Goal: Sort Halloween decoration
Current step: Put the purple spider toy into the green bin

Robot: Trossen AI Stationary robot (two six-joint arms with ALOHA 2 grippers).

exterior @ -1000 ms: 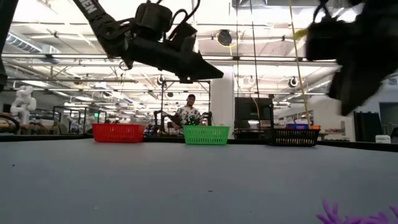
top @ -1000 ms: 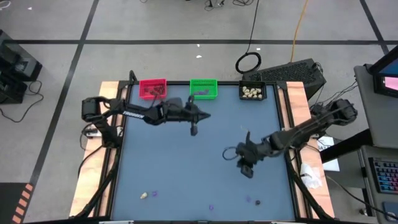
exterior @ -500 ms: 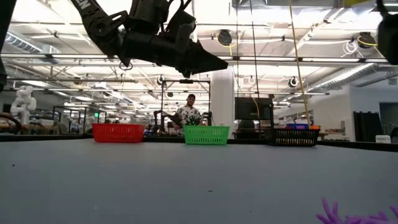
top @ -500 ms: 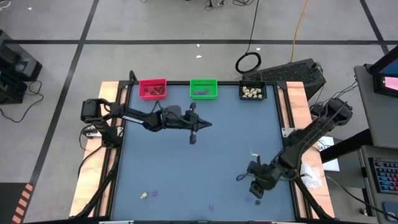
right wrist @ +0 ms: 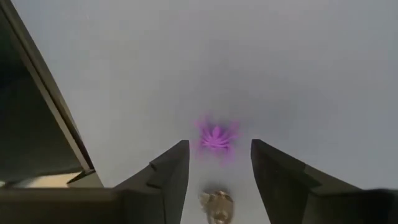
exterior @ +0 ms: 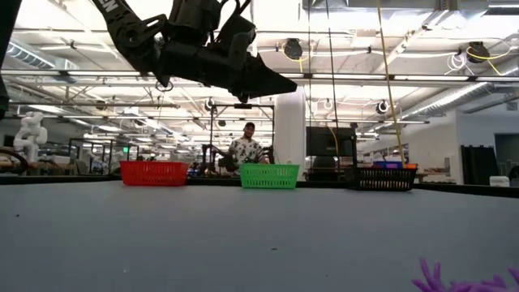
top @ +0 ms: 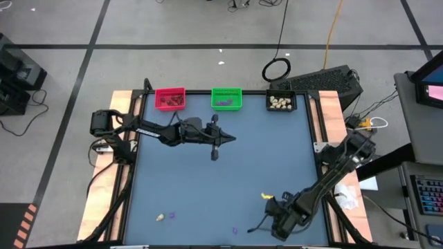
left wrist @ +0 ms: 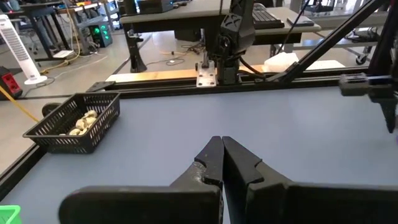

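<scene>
The right claw (right wrist: 219, 163) hangs wide over a purple bit (right wrist: 216, 136) on the surface (top: 228, 180). The left claw (left wrist: 222, 147) is pressed closed, empty, above mid-surface.

The smooth matt grey-blue table top (top: 208, 180) has bare wooden side boards (top: 104, 187) beside its lattice-walled plastic black bin (left wrist: 71, 123).

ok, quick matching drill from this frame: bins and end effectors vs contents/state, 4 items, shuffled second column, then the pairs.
Column 1:
1. red bin
2. black bin
3. left end effector
4. right end effector

Column 2:
A. open, over a purple bit near the table's front edge
B. holds cream-white lumps
C. shut, holding nothing, hovering mid-table
D. holds dark lumps

Pairs: 1-D, 2-B, 3-C, 4-A
</scene>
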